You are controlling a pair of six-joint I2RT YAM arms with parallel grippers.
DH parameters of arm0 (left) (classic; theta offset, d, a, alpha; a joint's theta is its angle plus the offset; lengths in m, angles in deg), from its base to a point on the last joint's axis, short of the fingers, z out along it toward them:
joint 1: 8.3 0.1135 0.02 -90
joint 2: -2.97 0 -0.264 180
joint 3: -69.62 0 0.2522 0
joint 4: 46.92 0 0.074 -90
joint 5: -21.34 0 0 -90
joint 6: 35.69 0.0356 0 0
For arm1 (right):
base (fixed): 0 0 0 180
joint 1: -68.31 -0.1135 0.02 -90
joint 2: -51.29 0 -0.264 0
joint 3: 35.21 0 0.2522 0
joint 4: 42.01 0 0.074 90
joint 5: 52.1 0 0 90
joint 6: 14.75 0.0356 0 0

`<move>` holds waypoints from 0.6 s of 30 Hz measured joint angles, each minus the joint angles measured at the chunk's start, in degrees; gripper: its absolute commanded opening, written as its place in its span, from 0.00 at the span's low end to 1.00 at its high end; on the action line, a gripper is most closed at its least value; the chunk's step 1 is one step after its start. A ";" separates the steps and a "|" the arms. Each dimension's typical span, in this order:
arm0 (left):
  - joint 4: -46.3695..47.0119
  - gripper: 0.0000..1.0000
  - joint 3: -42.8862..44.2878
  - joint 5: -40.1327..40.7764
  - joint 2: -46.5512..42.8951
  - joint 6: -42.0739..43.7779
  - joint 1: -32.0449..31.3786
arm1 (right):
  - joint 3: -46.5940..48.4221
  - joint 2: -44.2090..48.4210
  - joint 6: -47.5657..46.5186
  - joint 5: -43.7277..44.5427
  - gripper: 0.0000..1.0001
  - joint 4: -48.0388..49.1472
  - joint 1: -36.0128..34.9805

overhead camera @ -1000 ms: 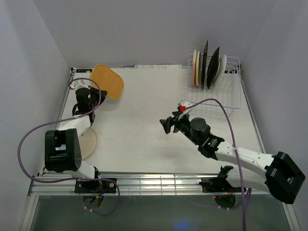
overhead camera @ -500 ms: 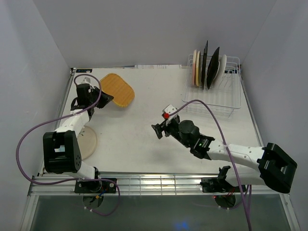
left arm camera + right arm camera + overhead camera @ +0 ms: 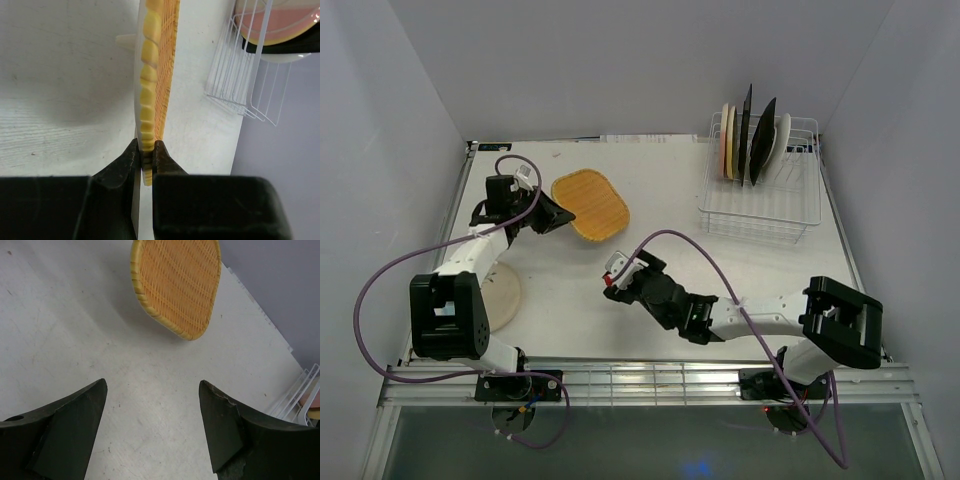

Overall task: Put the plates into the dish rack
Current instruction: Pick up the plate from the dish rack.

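Orange ribbed plate (image 3: 590,204), pinched by its rim in the left gripper (image 3: 556,213) at ten o'clock, hung aloft, probably for handing to the splayed, empty right gripper (image 3: 613,280), bound for the two-o'clock dish rack (image 3: 760,215).

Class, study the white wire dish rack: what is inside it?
The dish rack holds plates standing on edge at its far end, pale and black ones; its near half shows only wire. They overlap, so their faces and exact count are hidden.
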 measured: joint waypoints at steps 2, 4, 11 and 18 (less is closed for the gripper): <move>-1.18 0.00 0.94 -1.77 0.00 0.61 -0.02 | 0.52 -1.25 -1.40 0.92 0.79 0.33 -0.11; -1.88 0.00 1.64 -3.54 0.00 1.07 0.00 | 1.70 -3.08 -3.06 1.90 0.79 1.09 -0.33; -6.51 0.00 3.10 -8.66 -0.20 2.14 0.00 | 7.48 -13.07 -11.37 6.40 0.79 5.09 -3.21; -12.24 0.00 5.11 -12.31 -0.20 3.91 0.00 | 9.92 -18.80 -19.47 9.03 0.77 6.86 -4.81</move>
